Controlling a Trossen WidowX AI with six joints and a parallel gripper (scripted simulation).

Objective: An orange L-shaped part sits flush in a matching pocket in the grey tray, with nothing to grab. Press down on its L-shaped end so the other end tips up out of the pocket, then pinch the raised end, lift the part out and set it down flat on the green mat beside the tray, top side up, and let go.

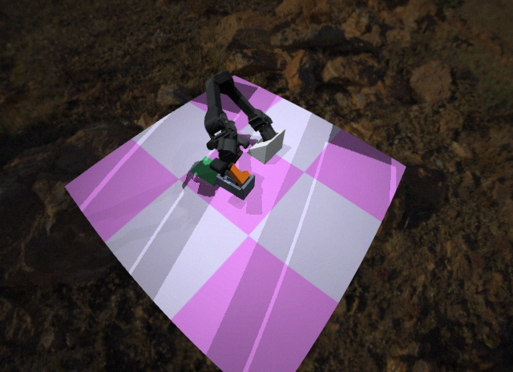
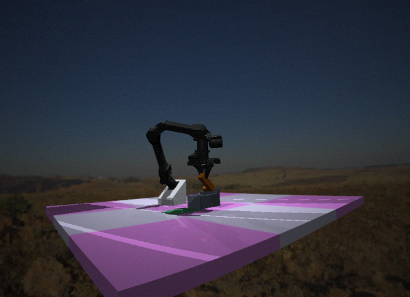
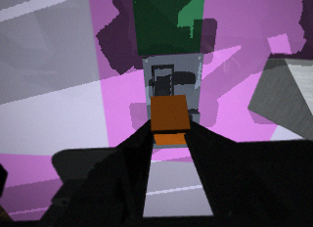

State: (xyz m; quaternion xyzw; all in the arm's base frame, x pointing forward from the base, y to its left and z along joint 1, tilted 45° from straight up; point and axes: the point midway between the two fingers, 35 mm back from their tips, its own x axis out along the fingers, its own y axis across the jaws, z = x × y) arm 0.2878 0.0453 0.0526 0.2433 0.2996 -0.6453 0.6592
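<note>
Above the grey tray: orange part (image 2: 206,182) held tilted, upper end pinched, lower end hanging down toward the pocket, seemingly just clear of it.
Gripper (image 2: 201,173): clenched on the raised end of the orange part, fingers pointing down, one on each side face.
Wrist view: orange part (image 3: 169,113) seen between the two dark fingers, broad top face toward the camera.
Grey tray (image 1: 242,188): on the checkered board, pocket open and dark below the part.
Green mat (image 1: 205,170): just beside the tray, partly under the arm's shadow.
Handling, by judgement: stiff, blocky, probably light; smooth flat faces, so likely to slip or swing in an end-only pinch.
Hold point: narrow raised end, across its flat sides, as taken now.
Risk: tilt means the low end lands first; needs levelling before release, top side up.
White wedge block (image 1: 267,146): near the arm's base, apart from the tray.
</note>
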